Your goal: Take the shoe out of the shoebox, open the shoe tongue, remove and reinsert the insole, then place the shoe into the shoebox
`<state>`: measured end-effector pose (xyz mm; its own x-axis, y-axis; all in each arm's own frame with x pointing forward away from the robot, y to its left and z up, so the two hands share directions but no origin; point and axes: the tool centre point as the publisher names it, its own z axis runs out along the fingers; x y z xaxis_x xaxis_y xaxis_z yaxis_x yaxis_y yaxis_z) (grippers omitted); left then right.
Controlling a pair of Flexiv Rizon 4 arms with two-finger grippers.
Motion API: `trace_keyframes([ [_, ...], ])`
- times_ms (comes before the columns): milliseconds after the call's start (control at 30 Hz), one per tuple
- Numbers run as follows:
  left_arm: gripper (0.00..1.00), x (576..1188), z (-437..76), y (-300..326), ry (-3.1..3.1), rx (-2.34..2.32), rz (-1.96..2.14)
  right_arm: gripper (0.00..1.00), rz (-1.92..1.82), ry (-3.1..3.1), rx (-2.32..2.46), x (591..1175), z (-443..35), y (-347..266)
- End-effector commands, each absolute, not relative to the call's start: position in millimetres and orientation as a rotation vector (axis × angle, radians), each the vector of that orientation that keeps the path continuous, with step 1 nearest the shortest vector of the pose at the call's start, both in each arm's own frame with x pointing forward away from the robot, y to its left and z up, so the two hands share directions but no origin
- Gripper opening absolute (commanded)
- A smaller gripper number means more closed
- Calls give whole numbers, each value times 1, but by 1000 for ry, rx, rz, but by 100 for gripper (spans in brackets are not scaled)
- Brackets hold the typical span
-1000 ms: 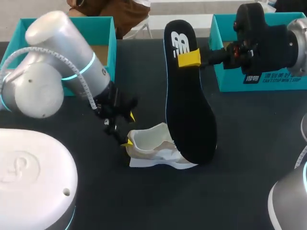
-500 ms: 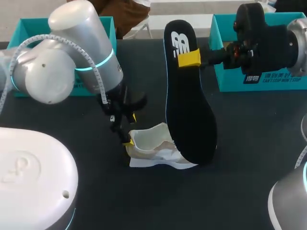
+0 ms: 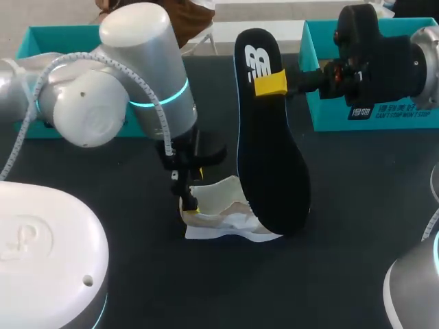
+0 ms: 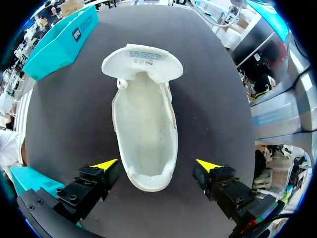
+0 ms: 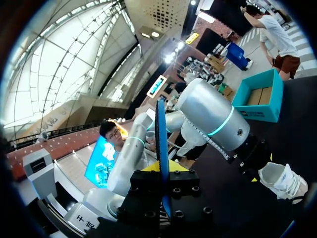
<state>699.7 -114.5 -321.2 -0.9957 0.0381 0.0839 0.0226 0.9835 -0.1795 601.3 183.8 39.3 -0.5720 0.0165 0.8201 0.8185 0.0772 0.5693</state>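
With the left claw (image 4: 157,164) open astride the shoe (image 4: 145,129), the insole (image 3: 267,157) gripped by the right claw (image 3: 269,83) could push it away.

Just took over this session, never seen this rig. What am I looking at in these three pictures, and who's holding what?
Two robot arms work at a black table. The head view looks down from above and behind them. Each round picture comes from a camera on one arm's wrist, looking along its pincer. A white shoe stands on the table, its inside bare. The left pincer is open, its yellow tips either side of the heel, not touching. The right pincer is shut on the dark insole, holding it up on end; its own camera sees it edge-on. A teal left box and right box sit at the far edge.
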Motion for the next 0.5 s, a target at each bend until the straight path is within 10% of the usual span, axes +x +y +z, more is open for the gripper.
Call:
trace_keyframes([
  [33,100,699,-327,-117,-3041,-41,288,0,-1562,-1705,-835,602,39,186],
  [500,100,699,-325,-119,-3048,-16,265,0,-1562,-1705,-835,602,39,186],
])
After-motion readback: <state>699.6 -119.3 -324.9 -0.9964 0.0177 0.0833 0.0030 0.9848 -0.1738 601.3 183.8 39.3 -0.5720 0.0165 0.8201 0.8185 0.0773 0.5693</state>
